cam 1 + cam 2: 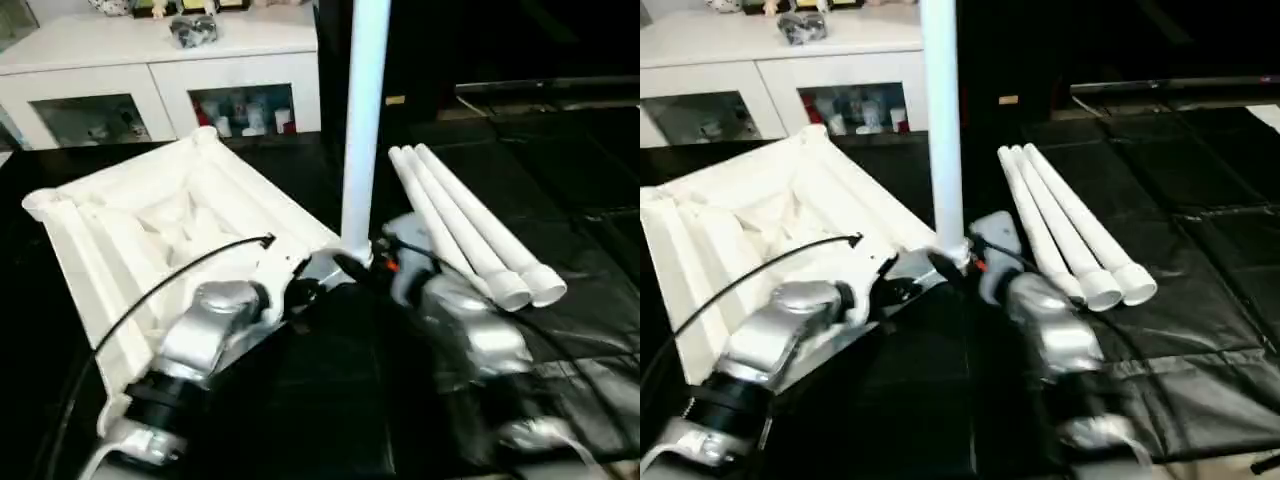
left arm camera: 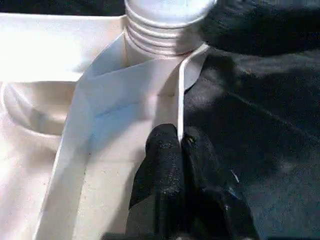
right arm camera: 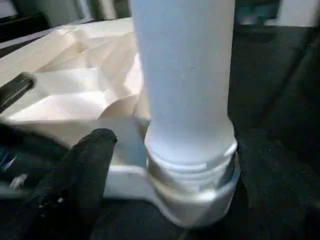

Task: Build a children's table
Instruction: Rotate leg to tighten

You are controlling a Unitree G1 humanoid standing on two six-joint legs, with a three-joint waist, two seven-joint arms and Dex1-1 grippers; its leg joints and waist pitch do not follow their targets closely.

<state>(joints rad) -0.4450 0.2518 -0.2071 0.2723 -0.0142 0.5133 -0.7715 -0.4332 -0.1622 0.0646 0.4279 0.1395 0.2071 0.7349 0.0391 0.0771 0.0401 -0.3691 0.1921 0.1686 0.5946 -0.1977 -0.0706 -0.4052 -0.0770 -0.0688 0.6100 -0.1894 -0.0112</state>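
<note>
A white children's table top (image 1: 150,225) lies upside down on black sheeting (image 1: 560,180), ribbed underside up. 1 leg (image 1: 365,120) stands upright in its near corner socket (image 3: 192,200), threads showing. The left hand (image 2: 179,150) is pinched closed on the top's thin rim beside that socket. The right hand (image 3: 165,150) sits by the leg's base, fingers spread wide, not gripping. 3 spare legs (image 1: 470,225) lie together to the right.
</note>
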